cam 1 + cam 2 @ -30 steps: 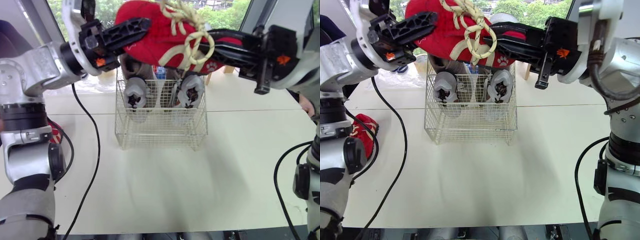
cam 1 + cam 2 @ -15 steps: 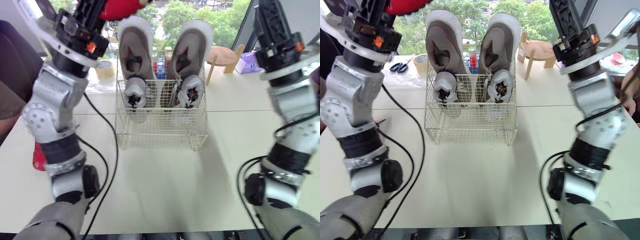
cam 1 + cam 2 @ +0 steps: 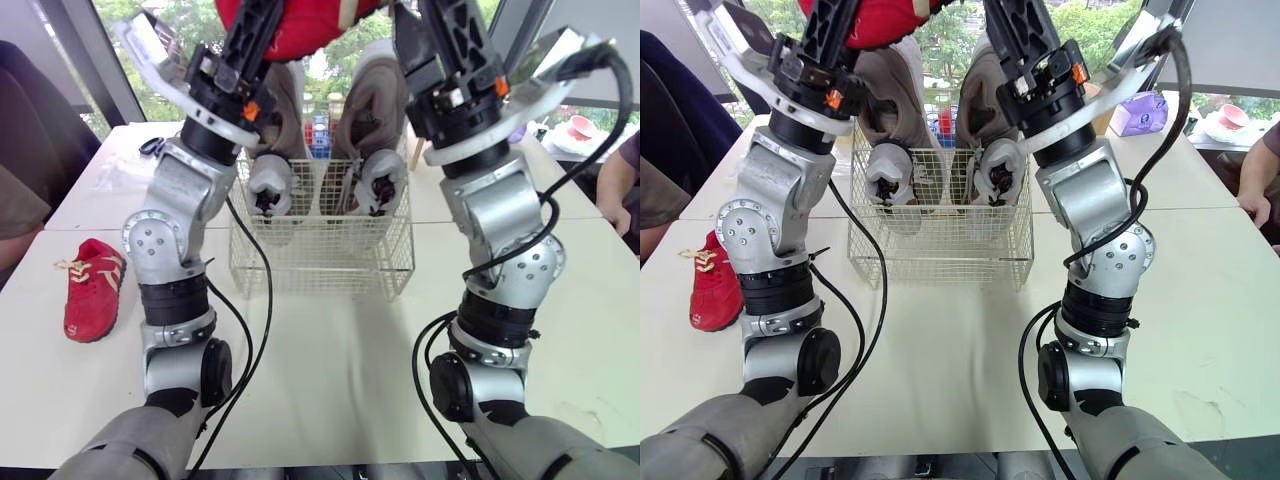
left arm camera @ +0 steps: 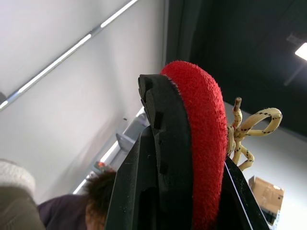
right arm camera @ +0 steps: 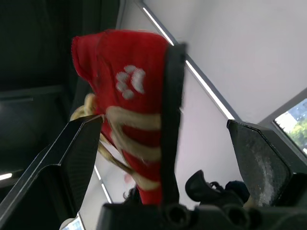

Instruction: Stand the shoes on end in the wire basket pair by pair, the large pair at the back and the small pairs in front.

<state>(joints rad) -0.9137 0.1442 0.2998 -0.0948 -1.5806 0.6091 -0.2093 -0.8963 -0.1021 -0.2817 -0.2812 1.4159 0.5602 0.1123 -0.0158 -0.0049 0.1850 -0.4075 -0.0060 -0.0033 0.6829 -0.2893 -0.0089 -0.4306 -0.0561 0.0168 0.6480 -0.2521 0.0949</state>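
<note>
Now that both arms have swung overhead, we hold the red shoe high above the wire basket, left jaws clamped on it, right jaws spread wide; passing it to the right jaws comes next.

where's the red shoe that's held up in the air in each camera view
Left eye view: raised red shoe at the top edge, above the wire basket.
Right eye view: the shoe at the top edge, above the basket.
Left wrist view: centre, seen sole-edge on.
Right wrist view: centre, paw print showing.
Shared landmark: its yellow laces, in both wrist views.
</note>
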